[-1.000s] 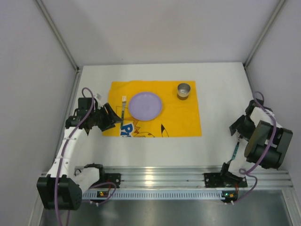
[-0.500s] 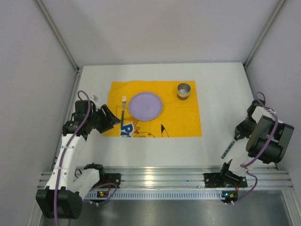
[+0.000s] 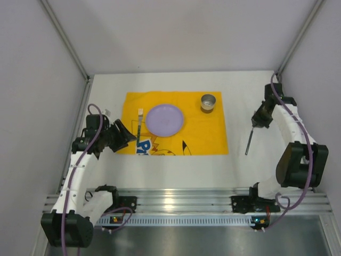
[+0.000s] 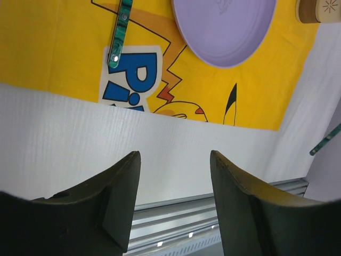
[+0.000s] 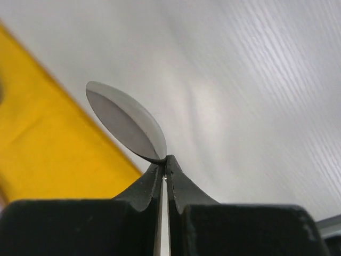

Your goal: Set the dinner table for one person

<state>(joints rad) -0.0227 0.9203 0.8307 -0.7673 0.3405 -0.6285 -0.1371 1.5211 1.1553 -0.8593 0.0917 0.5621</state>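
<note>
Clenched tight, the jaws of my right gripper pinch a spoon at its neck. Its handle slants toward the near edge above the dinner table, right of the yellow mat. The table's long axis runs side to side. My left gripper hangs parted beside the fork.

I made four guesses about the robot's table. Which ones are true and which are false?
1. The fork lies on the yellow mat, left of the purple plate. True.
2. The right hand is empty. False: it is shut on a spoon.
3. The cup stands on the plate. False: it stands on the mat, apart from the plate.
4. The left hand is open and holds nothing. True.
</note>
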